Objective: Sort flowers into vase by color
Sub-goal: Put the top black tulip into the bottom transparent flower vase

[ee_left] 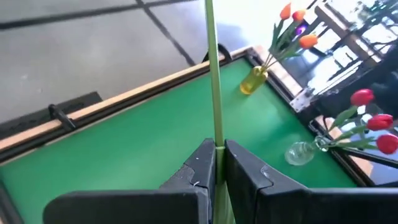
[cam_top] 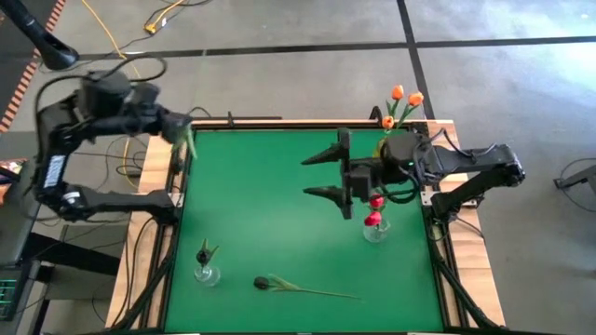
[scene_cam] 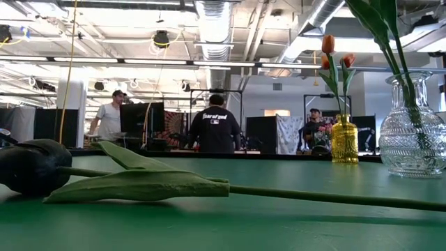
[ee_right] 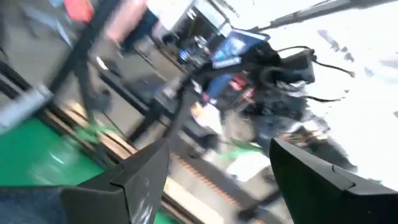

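My left gripper is at the table's far left corner, shut on a thin green flower stem; the flower's head is out of view. My right gripper is open and empty above the table's middle right. A yellow vase with orange tulips stands at the far right. A clear vase with red tulips stands below it in the high view. A small clear vase with a dark flower stands near left. A dark tulip lies flat on the green mat near the front edge. My left gripper pinches the green stem between its two fingers. The stem runs straight on past the fingertips, in line with the fingers, and leaves the wrist picture. The stem is lifted clear of the table.
The green mat is bordered by a dark rail and a wooden frame. In the low view the lying dark tulip fills the foreground, with the yellow vase and a clear vase behind. People stand in the room beyond the table.
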Tool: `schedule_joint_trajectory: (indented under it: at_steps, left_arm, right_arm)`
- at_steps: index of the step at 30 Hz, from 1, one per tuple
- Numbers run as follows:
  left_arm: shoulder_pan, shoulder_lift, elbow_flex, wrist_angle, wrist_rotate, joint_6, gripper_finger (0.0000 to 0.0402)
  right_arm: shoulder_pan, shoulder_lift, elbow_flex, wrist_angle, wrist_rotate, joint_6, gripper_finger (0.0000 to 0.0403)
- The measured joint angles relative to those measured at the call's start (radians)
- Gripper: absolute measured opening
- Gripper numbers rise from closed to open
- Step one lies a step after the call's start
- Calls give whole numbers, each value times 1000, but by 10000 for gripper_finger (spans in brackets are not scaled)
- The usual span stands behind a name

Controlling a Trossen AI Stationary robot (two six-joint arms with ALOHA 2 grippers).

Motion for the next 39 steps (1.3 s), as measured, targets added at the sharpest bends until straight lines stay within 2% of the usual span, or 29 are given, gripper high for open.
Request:
schedule_joint_trajectory:
  at_steps: [7,10,15,20,28,34,39]
  left_arm:
    - [0,-54,0,-95,27,112,16]
    - [0,-46,0,-112,67,170,16]
    - [0,5,0,-93,71,215,16]
    - [0,83,-1,-55,78,205,16]
    - [-7,245,-1,-22,252,156,16]
    - [-51,356,-1,-23,277,110,16]
    - [-75,434,-1,-7,354,91,16]
  right_arm:
    - [-21,107,0,28,132,-351,305]
    - [-29,172,-1,87,235,-444,305]
    - [-48,244,-2,231,394,-560,305]
    - [-67,250,-2,278,397,-624,305]
    - [-169,245,-2,272,397,-703,305]
    - [-255,245,-2,217,393,-762,305]
    - [-278,244,-2,162,363,-824,302]
